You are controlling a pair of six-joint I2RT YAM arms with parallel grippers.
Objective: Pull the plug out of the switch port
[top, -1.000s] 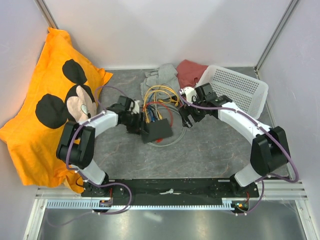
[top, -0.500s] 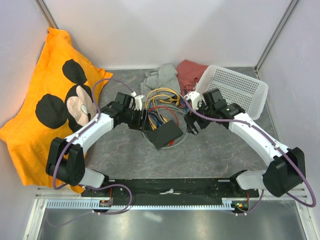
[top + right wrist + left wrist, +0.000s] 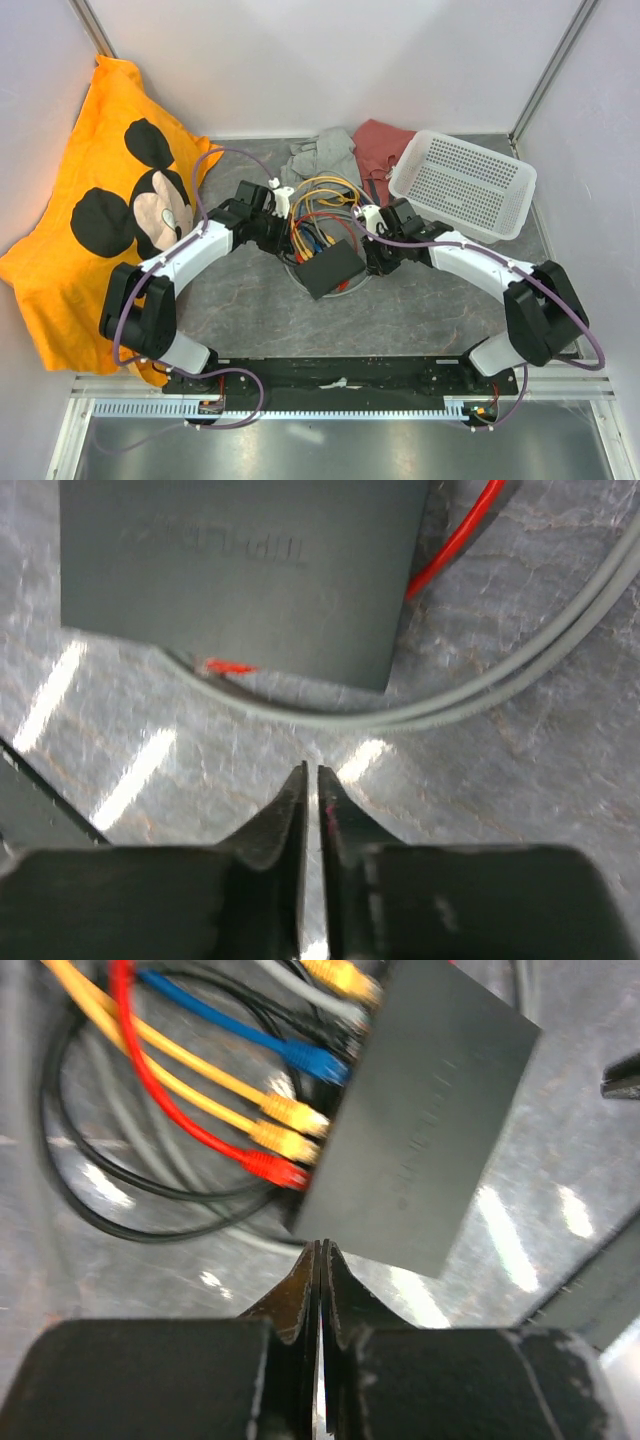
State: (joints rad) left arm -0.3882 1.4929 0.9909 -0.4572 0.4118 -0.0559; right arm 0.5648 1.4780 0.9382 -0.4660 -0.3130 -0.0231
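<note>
Hovering at the left, the left gripper (image 3: 320, 1252) is clenched empty, near the red plug (image 3: 277, 1167) seated in the black switch box (image 3: 330, 267) at mid-table. It should open, pinch a plug's body and pull straight, while the right gripper (image 3: 311, 775), also clenched empty, steadies the box.

Left arm (image 3: 190, 255): elbow bent out to the left, forearm reaching inward.
Left gripper (image 3: 320, 1248): fingers pressed together, nothing between them.
Right arm (image 3: 470, 262): elbow out to the right, forearm angled inward.
Right gripper (image 3: 310, 772): fingers drawn together, hairline gap, nothing held.
</note>
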